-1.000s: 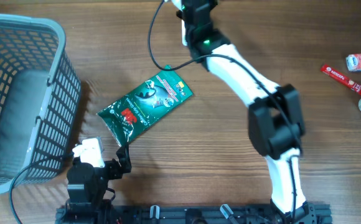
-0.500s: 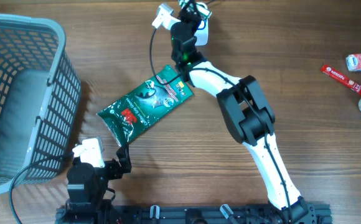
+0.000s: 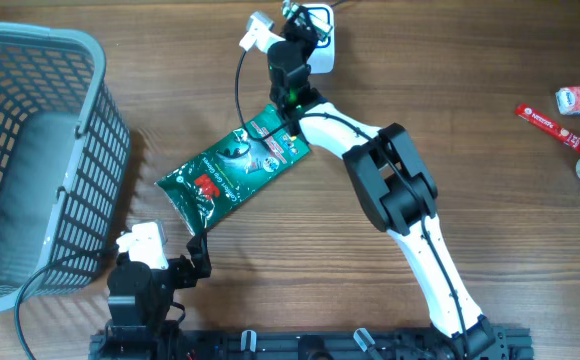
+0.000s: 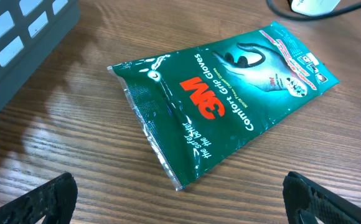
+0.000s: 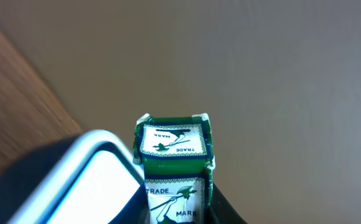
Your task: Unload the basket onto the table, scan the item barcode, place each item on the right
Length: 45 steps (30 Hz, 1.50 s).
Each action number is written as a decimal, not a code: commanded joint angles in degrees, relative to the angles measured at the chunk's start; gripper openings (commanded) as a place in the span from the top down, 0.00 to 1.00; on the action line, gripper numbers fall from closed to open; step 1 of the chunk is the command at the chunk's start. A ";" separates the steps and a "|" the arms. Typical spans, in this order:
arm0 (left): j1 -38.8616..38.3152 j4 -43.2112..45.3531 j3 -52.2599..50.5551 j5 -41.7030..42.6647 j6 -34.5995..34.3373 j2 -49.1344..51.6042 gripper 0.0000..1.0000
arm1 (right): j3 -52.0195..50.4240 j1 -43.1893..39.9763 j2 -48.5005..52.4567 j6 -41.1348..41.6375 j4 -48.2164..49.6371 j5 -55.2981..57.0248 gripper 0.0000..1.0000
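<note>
A wooden desk (image 3: 490, 200) from above. At its far edge our right gripper (image 3: 295, 28) pinches a small green-and-white carton (image 5: 171, 146) beside the white scanner (image 3: 322, 50). We should turn the barcode squarely toward it. Our left gripper (image 3: 198, 255) rests wide open.

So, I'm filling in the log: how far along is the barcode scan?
Done: the right gripper has a small box picked up. In hand: it holds the box by the white scanner at the far edge of the table; nothing shows whether it has read. Left: the glove packet lies flat on the table, with the left gripper open near it.
</note>
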 commanded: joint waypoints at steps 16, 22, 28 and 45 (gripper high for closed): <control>0.31 0.15 -0.11 0.26 0.72 -0.42 0.00 | 0.59 -47.82 -13.51 68.04 -79.28 -18.08 0.79; 0.31 0.15 -0.11 0.26 0.74 -0.42 0.00 | 2.23 -53.13 -15.61 69.05 -82.64 -27.65 0.00; 0.31 0.15 -0.11 0.26 0.72 -0.42 0.00 | 6.29 -46.38 -25.53 77.92 -90.51 -68.65 0.00; 0.31 0.15 -0.11 0.26 0.72 -0.42 0.00 | -12.55 -0.31 -24.50 138.38 -72.35 -75.60 0.00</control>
